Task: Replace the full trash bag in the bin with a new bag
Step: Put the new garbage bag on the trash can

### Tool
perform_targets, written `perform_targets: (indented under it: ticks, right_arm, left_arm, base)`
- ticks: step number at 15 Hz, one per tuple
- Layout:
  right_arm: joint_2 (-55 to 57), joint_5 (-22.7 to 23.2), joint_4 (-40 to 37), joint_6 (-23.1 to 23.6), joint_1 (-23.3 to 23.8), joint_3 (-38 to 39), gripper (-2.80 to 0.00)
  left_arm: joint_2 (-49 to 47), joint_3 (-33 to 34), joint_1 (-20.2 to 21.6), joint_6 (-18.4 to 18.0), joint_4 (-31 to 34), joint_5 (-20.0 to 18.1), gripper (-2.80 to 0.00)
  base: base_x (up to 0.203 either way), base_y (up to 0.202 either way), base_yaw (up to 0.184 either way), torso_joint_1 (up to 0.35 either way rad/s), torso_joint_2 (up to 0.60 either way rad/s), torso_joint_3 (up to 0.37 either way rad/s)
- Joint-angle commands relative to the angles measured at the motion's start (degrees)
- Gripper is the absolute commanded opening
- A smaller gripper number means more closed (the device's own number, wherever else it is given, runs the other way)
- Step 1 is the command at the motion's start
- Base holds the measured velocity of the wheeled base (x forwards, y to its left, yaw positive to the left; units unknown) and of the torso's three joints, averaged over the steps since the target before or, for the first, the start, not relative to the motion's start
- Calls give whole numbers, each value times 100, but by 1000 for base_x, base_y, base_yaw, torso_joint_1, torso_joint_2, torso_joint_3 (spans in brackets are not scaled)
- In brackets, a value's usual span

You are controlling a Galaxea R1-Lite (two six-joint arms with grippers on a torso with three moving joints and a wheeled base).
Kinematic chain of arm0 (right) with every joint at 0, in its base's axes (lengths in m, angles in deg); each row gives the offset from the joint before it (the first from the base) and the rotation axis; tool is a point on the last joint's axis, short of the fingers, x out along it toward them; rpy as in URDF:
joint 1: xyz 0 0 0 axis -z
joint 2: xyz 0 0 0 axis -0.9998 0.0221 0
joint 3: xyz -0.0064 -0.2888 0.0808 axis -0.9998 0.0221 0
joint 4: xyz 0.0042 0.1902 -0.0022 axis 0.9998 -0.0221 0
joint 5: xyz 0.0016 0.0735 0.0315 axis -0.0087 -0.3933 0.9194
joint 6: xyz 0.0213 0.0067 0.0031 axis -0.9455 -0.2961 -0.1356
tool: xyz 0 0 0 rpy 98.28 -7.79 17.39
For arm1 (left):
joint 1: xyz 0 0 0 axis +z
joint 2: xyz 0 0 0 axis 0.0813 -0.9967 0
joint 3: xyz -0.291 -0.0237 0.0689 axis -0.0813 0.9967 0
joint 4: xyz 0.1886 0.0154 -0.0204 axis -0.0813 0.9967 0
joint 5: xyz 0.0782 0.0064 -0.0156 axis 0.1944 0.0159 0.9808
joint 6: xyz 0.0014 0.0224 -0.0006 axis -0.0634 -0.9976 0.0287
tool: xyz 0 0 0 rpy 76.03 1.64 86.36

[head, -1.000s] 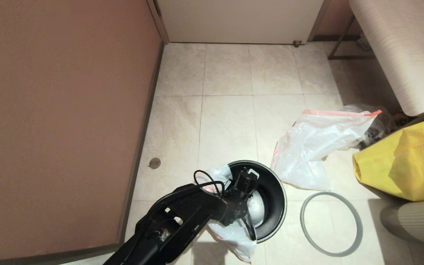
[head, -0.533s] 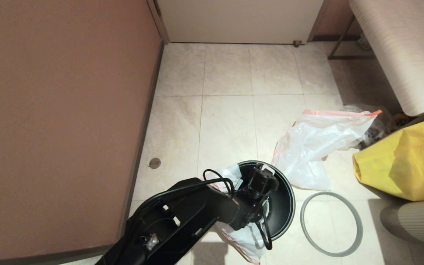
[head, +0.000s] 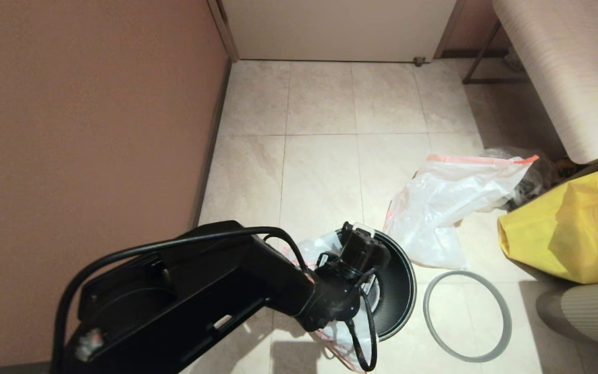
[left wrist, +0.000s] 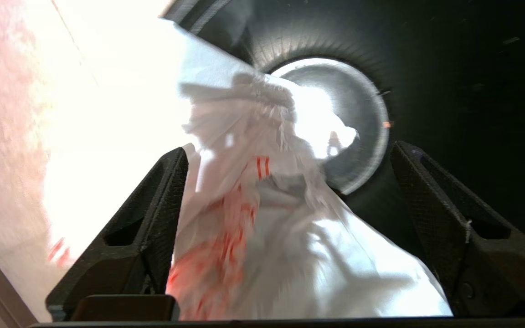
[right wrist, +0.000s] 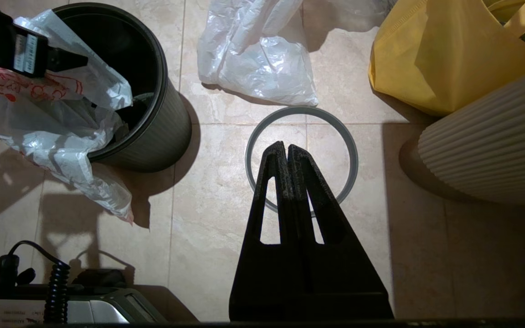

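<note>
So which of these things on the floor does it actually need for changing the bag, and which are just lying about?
For the job:
- black bin
- new bag, draped over the bin's edge
- full bag, on the floor
- grey ring, lying beside the bin
- left tool, open above the new bag

Just lying about:
- yellow tote
- bench
- right tool, shut, parked

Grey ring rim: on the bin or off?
Off. The grey ring lies flat on the floor tiles beside the bin, apart from it.
</note>
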Motion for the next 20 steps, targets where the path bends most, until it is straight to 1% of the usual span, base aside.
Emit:
perform_targets:
  ticks: [1,2,3,4,5,7,9,11,13,15,17,20]
  right_arm:
    - [5,4,-1,0,-5,-1,-280]
    - [5,-1,-1,0,-5,-1,-280]
    - [5,4,-1,0,-5,-1,-280]
    - [5,4,-1,0,-5,-1,-280]
    - [5,4,-1,0,-5,-1,-280]
    - [5,-5,-1,0,-5,-1,-280]
    - [5,3,-6,0,-5,-1,-280]
    - [5,-3,-1,0,-5,-1,-280]
    - [5,4,-1,0,-5,-1,-280]
    - [5,4,-33,65,-5,-10,-280]
    - [5,4,-1,18,-5,-1,-280]
    - [5,21,-19,106,-6,-1,-280]
  left_arm:
    - [656,395,-36,191,-15,-3,0]
    - [947,666,-41,375,-9,-21,0]
    - [1244,1091,-45,582,-3,-41,0]
    - [1505,1579,-42,780,-2,-84,-19]
    - [1714,1993,-28,953,-13,-155,-280]
    - [2106,2717,99,1329,-36,-355,-280]
    - [2337,3041,235,1555,-53,-423,-280]
    - [2667,3255,225,1815,-41,-426,-280]
    - [2879,3534,168,1990,-29,-427,-280]
    - [2957,3798,216,2005,-31,-416,-280]
    - [2972,3910,487,2008,-54,-451,-280]
    - [3022,3894,399,1985,-55,-436,-280]
  base:
    - [0,0,0,0,0,0]
    - [0,0,0,0,0,0]
    - [0,0,0,0,0,0]
    - [0,0,0,0,0,0]
    - [0,0,0,0,0,0]
    - [0,0,0,0,0,0]
    - [0,0,0,0,0,0]
    - [0,0,0,0,0,0]
    - [0,0,0,0,0,0]
    - [0,0,0,0,0,0]
    - [0,0,0,0,0,0]
    - [0,0,0,0,0,0]
